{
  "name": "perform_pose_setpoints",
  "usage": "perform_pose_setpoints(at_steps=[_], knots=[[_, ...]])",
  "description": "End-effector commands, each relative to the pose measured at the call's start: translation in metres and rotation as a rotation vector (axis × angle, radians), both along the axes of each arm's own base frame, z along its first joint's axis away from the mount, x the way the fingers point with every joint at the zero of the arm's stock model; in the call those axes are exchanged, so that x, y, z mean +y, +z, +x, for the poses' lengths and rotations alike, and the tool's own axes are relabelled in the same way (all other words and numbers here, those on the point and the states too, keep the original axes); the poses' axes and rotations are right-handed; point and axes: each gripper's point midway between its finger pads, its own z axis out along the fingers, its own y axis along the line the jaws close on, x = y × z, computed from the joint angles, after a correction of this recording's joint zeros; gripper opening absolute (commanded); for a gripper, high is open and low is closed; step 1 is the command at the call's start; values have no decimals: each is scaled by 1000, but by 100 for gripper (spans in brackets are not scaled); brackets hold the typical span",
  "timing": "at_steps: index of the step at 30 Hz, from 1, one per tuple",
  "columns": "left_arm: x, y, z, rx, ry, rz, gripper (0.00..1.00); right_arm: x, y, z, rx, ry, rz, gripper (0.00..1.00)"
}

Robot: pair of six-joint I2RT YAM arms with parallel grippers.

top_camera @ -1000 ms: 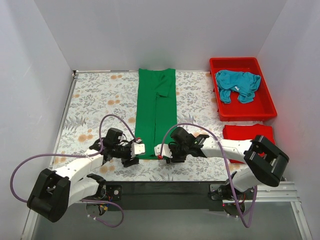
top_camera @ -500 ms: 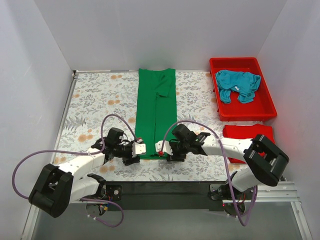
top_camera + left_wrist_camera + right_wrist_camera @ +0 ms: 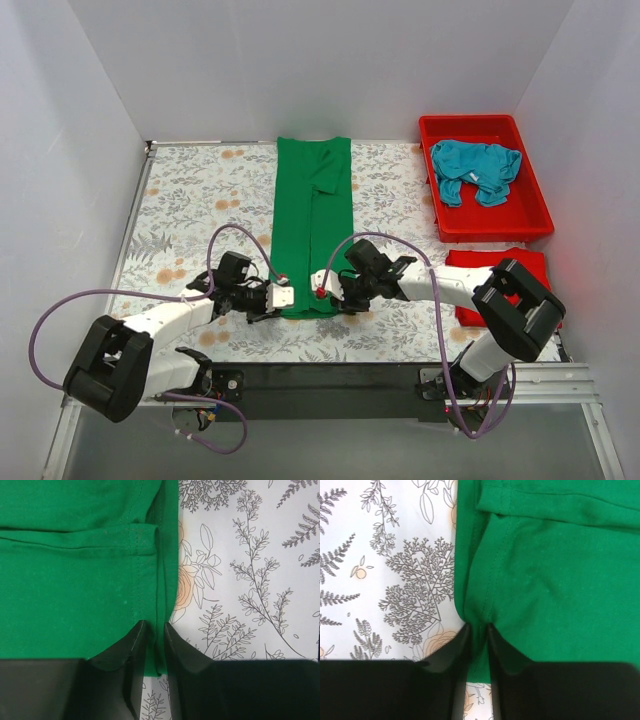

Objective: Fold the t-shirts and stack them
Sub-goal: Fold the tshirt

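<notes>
A bright green t-shirt (image 3: 313,220) lies folded into a long narrow strip down the middle of the flowered table. My left gripper (image 3: 284,297) is shut on its near left corner; the left wrist view shows the hem (image 3: 156,650) pinched between the black fingers (image 3: 131,647). My right gripper (image 3: 322,292) is shut on the near right corner, with green cloth (image 3: 480,655) bunched between its fingers (image 3: 505,652). A teal blue t-shirt (image 3: 475,170) lies crumpled in the red tub (image 3: 530,222) at the far right.
A folded red cloth lies beside the right arm, just in front of the red tub. White walls close in the table on three sides. Purple cables loop over both arms.
Both grippers have stayed almost in place at the green shirt's near corners, and their jaws have closed on the cloth. The shirt itself lies as before.
</notes>
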Motion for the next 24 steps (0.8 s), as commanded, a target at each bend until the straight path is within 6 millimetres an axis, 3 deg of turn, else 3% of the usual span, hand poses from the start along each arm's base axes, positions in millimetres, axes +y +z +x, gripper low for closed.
perform_pose_setpoints(at_steps=[1, 4, 7, 9, 10, 15, 17, 19, 24], knots=[[14, -15, -8, 39, 3, 88, 18, -20, -20, -10, 54, -33, -101, 18], [12, -14, -9, 38, 0, 92, 13, -21, -17, -10, 17, -24, -103, 3], [6, -8, -16, 51, -24, 86, 3, -14, -6, -15, -4, -17, -77, 1], [0, 2, -23, 37, -61, 64, 0, -8, 1, -28, 9, 9, -57, 1], [-3, 5, -35, 58, -98, 58, 0, -6, 11, -33, 3, 21, -31, 1], [-8, 36, -63, 39, -175, -10, 0, 6, 43, -81, 57, 69, 60, 1], [-6, 43, -73, 89, -168, -16, 0, 8, 57, -79, 49, 54, 93, 1], [-12, 59, -67, 78, -127, -51, 0, 9, 64, -70, -14, 47, 109, 1], [-22, 81, -28, -12, -62, -88, 0, 11, 85, -26, -100, -6, 165, 1]])
